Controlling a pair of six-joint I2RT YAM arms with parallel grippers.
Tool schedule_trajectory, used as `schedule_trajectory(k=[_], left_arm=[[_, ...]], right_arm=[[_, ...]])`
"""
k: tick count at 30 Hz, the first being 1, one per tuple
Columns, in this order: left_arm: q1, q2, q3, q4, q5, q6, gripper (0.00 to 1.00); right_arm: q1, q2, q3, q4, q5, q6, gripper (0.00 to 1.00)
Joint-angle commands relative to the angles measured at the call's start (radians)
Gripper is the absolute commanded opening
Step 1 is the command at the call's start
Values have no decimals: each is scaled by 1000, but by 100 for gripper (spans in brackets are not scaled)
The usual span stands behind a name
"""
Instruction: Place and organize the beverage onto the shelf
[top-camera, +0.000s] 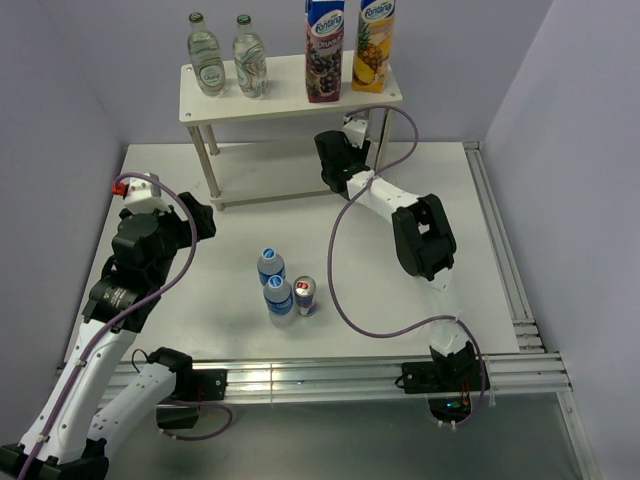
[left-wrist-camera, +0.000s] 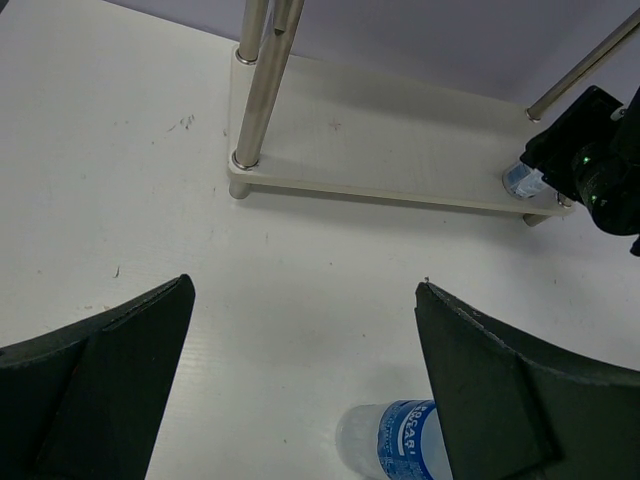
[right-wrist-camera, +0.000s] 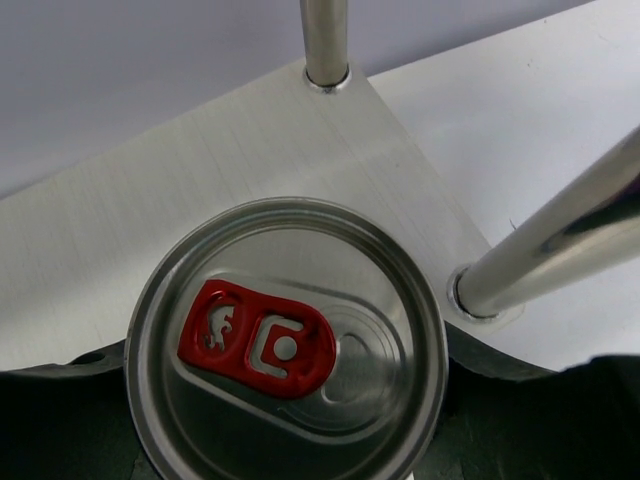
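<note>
The cream-white shelf (top-camera: 290, 95) stands at the back of the table. Its top board carries two clear glass bottles (top-camera: 207, 55) and two juice cartons (top-camera: 324, 50). My right gripper (top-camera: 345, 140) reaches under the top board at the shelf's right end. In the right wrist view it (right-wrist-camera: 285, 385) is shut on a silver can with a red tab (right-wrist-camera: 285, 340), upright over the lower board (right-wrist-camera: 150, 190) beside the right posts. My left gripper (top-camera: 195, 220) is open and empty (left-wrist-camera: 303, 285) over the table, facing the lower board (left-wrist-camera: 380, 150).
Two small blue-label water bottles (top-camera: 271, 265) (top-camera: 279, 295) and a second can (top-camera: 305, 295) stand mid-table; one bottle shows by my left fingers (left-wrist-camera: 395, 440). Metal shelf posts (right-wrist-camera: 550, 240) stand close to the held can. Walls enclose the table on three sides.
</note>
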Motion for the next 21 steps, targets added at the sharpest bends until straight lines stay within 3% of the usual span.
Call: schedule_trajectory(k=[1,3,4,11,21], left_arm=[[7,-12,-4,41,18,16,99],[8,-11,-3,41,20,17,99],[8,-9,-4,41,21,19,99],[19,-9,-3,41,26,16,99],[36,-11,0,38,29,17,99]], right_arm=[[-22,16,73,65,37,-1,29],[-27,16,61,98,5,-18,68],[-26,15,55,106,-2,-22,96],[-27,-40,-14,112,-26,-5,100],[17,-264,-310,164,-68,25,100]])
